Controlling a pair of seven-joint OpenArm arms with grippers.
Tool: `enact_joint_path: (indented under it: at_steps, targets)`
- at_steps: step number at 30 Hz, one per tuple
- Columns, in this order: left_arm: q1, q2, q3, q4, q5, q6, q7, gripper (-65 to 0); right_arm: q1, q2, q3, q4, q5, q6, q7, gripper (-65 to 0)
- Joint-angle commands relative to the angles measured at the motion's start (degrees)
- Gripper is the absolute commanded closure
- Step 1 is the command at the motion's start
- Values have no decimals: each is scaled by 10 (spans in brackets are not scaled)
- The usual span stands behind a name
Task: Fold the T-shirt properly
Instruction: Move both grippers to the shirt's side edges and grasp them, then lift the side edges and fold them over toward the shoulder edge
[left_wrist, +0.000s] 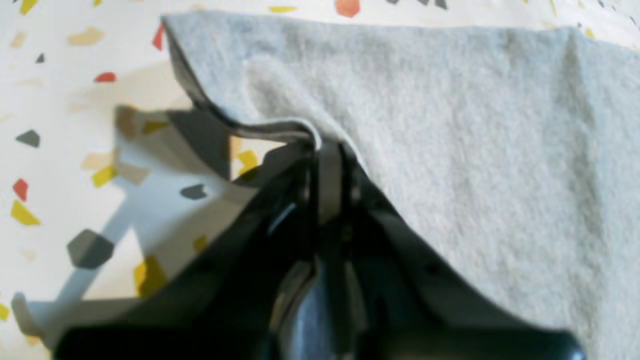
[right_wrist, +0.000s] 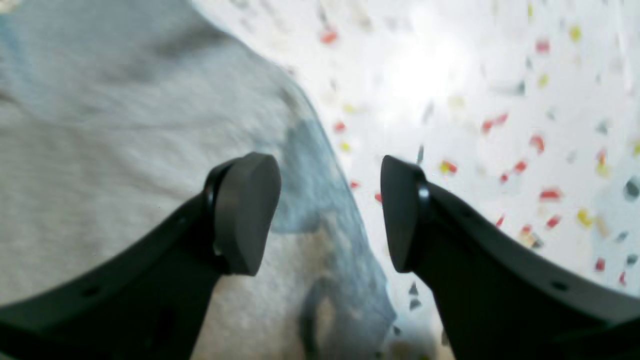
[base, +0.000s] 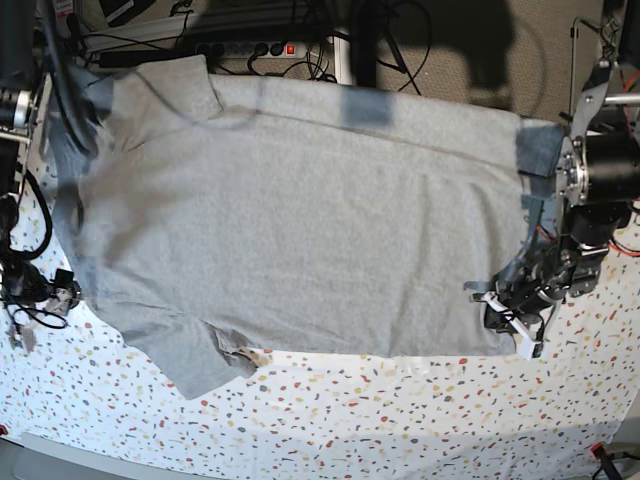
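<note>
The light grey T-shirt (base: 300, 220) lies spread out, plain side up, across the speckled table (base: 350, 410). No lettering shows. In the base view my left gripper (base: 505, 305) is at the shirt's near right corner. In the left wrist view it (left_wrist: 327, 150) is shut on the shirt's edge (left_wrist: 450, 150), with a fold of cloth pinched between the fingers and lifted off the table. My right gripper (right_wrist: 330, 210) is open and empty above the shirt's edge (right_wrist: 125, 125), one finger over cloth and one over table. In the base view it (base: 55, 290) sits by the shirt's left side.
A power strip and cables (base: 240, 48) lie beyond the table's far edge. The left arm's body (base: 600, 170) stands at the right, the right arm's cables (base: 20, 280) at the left. Bare table (base: 400, 420) runs along the front.
</note>
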Motion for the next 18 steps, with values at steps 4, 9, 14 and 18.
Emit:
enact_joint_path:
  at_steps: [4,9,14,18]
  targets:
    - [-10,2,0,2,7,-7,13,0,67,-15,-54,-70,-78,1,78,-358]
    - [-10,3,0,2,7,-7,7,0,123,-57,-90,-157,-171,-31,136,-358]
    - [-10,2,0,2,7,-7,-3,0,160,-78,-90,-226,-280,-54,193,-358]
    - [-10,2,0,2,7,-7,-3,0,171,-77,-90,-250,-304,-66,200,-358]
